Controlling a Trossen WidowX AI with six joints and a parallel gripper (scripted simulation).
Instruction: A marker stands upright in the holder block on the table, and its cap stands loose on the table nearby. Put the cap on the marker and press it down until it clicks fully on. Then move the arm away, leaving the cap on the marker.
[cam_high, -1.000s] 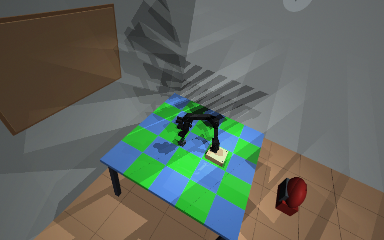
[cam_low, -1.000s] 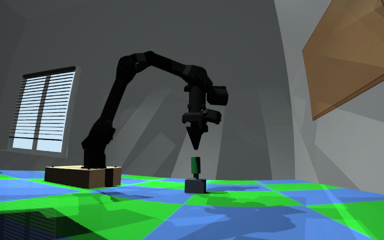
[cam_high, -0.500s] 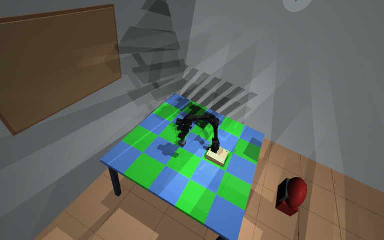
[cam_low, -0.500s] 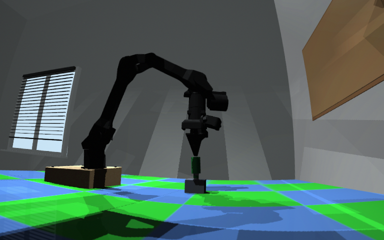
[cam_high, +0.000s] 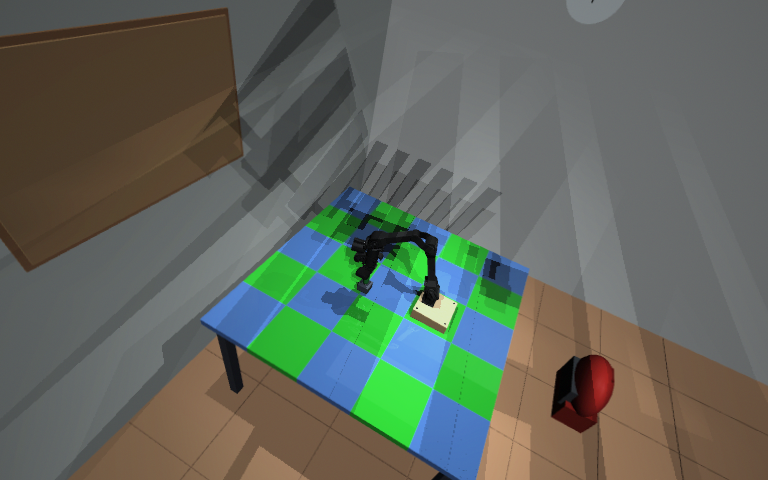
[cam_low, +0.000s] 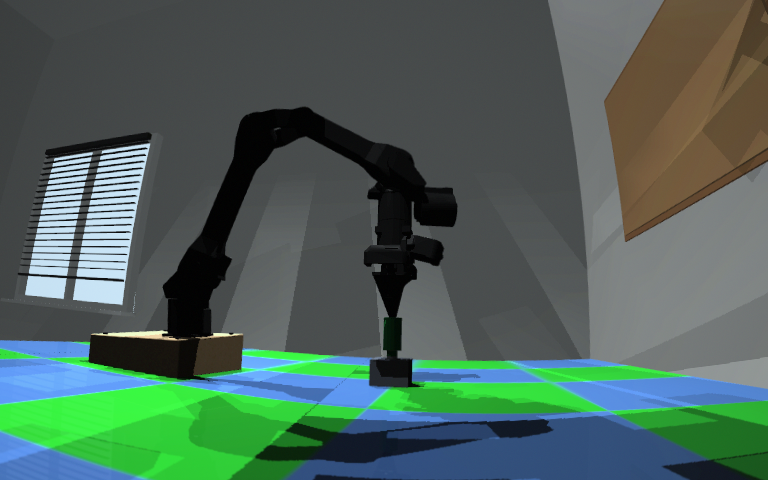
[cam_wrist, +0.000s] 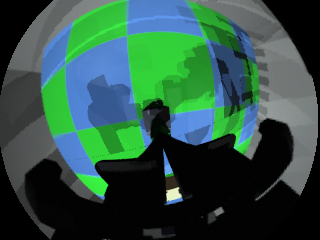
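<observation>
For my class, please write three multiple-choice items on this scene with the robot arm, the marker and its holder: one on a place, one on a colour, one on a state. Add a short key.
1. Where is the dark green cap?
A. lying on the floor
B. on the marker, above the dark square holder block
C. on the tan base plate

2. Which colours chequer the table?
A. red and white
B. black and yellow
C. green and blue

3. How does the black gripper stand?
A. shut, tip at the cap's top, gripping nothing
B. wide open
C. clamped around the holder block

Key: 1 B, the exterior view shows the cap directly above the block; 2 C, seen in every view; 3 A, the fingers meet in one point over the cap.
</observation>
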